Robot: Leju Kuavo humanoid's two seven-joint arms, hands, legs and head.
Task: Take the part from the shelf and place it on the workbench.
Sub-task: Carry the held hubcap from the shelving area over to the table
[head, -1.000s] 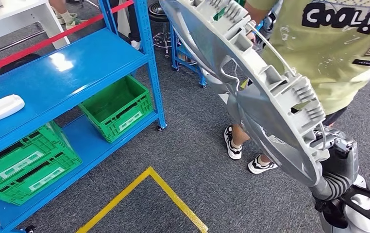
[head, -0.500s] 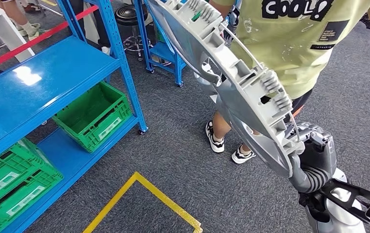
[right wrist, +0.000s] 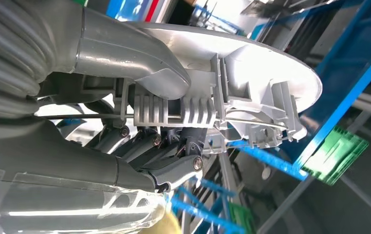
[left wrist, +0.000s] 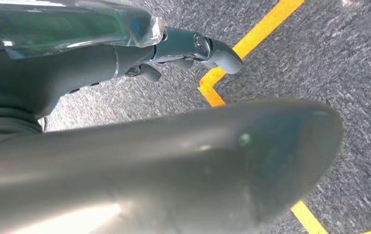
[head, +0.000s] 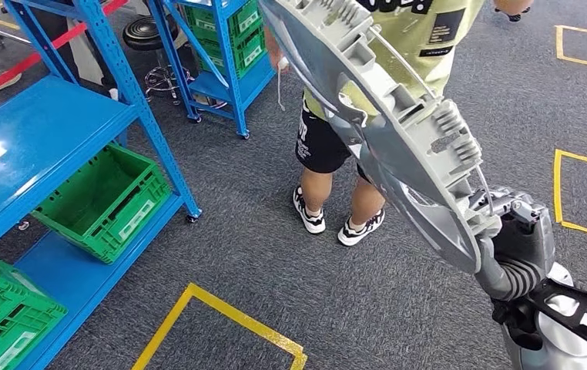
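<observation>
Leftmost, green crates point(head: 102, 202) were seen on the lower level of a blue shelf point(head: 36, 146). Over the grey carpet, the left hand point(left wrist: 193, 51) was held released, nothing in it. Further right, the round grey part point(head: 383, 123) was grasped at its rim by the right hand point(head: 510, 239), raised and tilted, close before a person point(head: 337, 131).

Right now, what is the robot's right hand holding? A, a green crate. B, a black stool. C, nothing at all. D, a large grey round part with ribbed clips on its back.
D: the right hand grips the lower rim of the large grey round part, whose ribbed back faces the head view; in the right wrist view the thumb lies over its rim and the dark fingers clamp the other side.
</observation>
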